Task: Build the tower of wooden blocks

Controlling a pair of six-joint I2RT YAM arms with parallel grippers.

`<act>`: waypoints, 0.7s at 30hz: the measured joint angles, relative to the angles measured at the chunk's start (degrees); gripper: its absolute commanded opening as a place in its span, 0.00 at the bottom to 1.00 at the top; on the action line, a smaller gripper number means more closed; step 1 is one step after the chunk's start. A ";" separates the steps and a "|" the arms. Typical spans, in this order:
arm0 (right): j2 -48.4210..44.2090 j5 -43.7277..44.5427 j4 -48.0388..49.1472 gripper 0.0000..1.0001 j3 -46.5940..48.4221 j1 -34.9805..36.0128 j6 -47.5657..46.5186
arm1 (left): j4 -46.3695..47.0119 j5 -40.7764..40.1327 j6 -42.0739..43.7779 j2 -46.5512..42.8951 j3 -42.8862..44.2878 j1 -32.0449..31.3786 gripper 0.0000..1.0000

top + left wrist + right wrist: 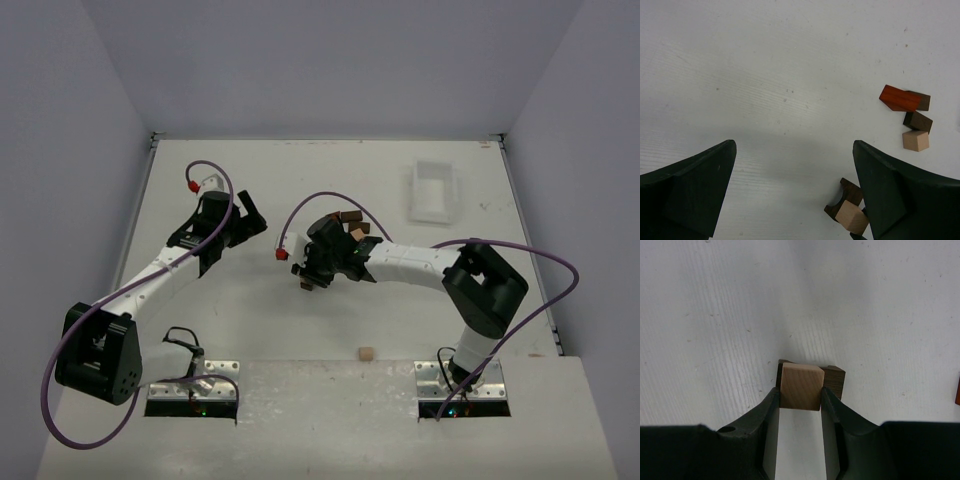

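Note:
My right gripper (800, 396) is shut on a light tan cube (800, 387) and holds it right over a dark brown arch block (835, 381) on the table; whether the two touch I cannot tell. In the top view this gripper (308, 278) is at the table's middle. The left wrist view shows the same cube (851, 218) and arch block (849, 192). My left gripper (793, 145) is open and empty, just left of that pair (255, 218). Loose blocks lie beyond: a reddish one (898, 98), two dark brown ones (918, 121) and a tan cube (915, 140).
A white plastic tray (433, 192) stands at the back right. A single tan cube (366, 353) lies near the front edge between the arm bases. The loose blocks (352, 222) sit just behind the right wrist. Purple cables loop over both arms.

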 measured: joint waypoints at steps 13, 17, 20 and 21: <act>-0.02 -0.28 0.03 0.31 -0.09 0.10 0.17 | 0.02 0.45 0.00 0.00 0.00 0.00 1.00; -0.04 -0.28 0.17 0.31 -0.24 0.11 0.20 | 0.02 0.59 0.02 0.00 0.00 0.00 1.00; -0.09 -0.28 0.24 0.31 -0.35 0.11 0.21 | 0.02 0.63 0.02 0.00 0.00 0.00 1.00; -0.09 -0.26 0.24 0.31 -0.35 0.11 0.21 | 0.02 0.66 0.02 0.00 0.00 0.00 1.00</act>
